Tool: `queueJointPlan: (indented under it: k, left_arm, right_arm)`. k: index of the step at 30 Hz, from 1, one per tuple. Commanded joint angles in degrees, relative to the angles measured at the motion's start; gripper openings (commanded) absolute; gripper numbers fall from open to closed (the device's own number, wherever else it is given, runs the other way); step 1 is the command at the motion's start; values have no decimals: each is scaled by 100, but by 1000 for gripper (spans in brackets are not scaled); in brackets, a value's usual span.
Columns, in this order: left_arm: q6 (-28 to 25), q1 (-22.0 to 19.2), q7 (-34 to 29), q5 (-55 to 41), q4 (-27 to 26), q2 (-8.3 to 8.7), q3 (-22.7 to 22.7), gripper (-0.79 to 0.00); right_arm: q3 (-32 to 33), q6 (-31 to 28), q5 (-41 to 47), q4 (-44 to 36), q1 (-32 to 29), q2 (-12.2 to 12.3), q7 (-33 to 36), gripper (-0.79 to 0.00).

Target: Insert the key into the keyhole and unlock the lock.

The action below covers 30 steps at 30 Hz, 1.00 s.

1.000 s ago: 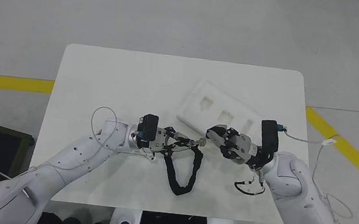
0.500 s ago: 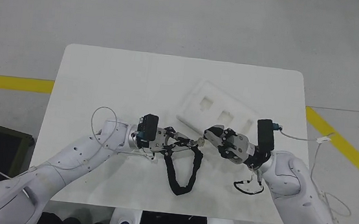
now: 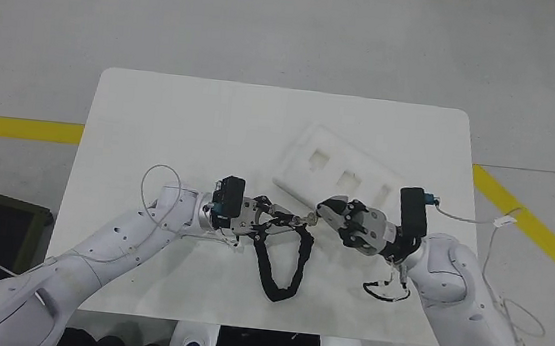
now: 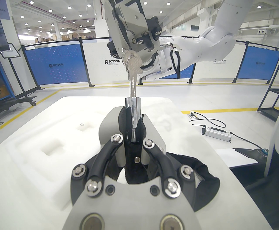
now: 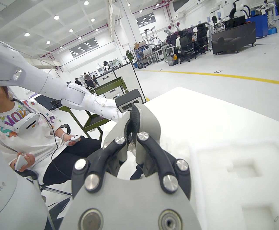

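A black cable lock (image 3: 284, 266) loops on the white table, toward its near edge. My left gripper (image 3: 278, 216) is shut on the lock's sleeved end. The chrome cylinder (image 4: 133, 113) sticks out between its fingers (image 4: 109, 122). My right gripper (image 3: 322, 211) is shut on the head of a silver key (image 4: 132, 71), opposite the left gripper. The key blade lines up with the cylinder and its tip meets the cylinder's end. How deep it sits I cannot tell. In the right wrist view, the right gripper (image 5: 132, 111) hides the key between its closed fingers.
A white foam tray (image 3: 343, 169) with square recesses lies on the table (image 3: 162, 122) just beyond both grippers. A thin black wire loop (image 3: 387, 289) hangs from the right arm's wrist. The table's left half and far strip are bare.
The right gripper has shifted only slightly while holding the key at the cylinder's end. The left gripper and the lock have stayed in place.
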Motion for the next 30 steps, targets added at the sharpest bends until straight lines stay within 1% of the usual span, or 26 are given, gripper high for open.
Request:
queueJointPlan:
  k: [1, 16, 23, 30]
  left_arm:
    - [0, 0, 0, 0, 0, 0, 0, -785]
    - [0, 0, 0, 0, 0, 0, 0, -785]
    - [0, 0, 0, 0, 0, 0, 0, -785]
    - [0, 0, 0, 0, 0, 0, 0, -785]
  right_arm:
    - [-21, 11, 8, 9, 29, -8, 13, -785]
    - [-37, 231, -61, -37, 66, -22, 256, -785]
    - [99, 68, -218, -188, 11, -18, 88, -785]
    - [13, 24, -279, -116, 27, -39, 69, -785]
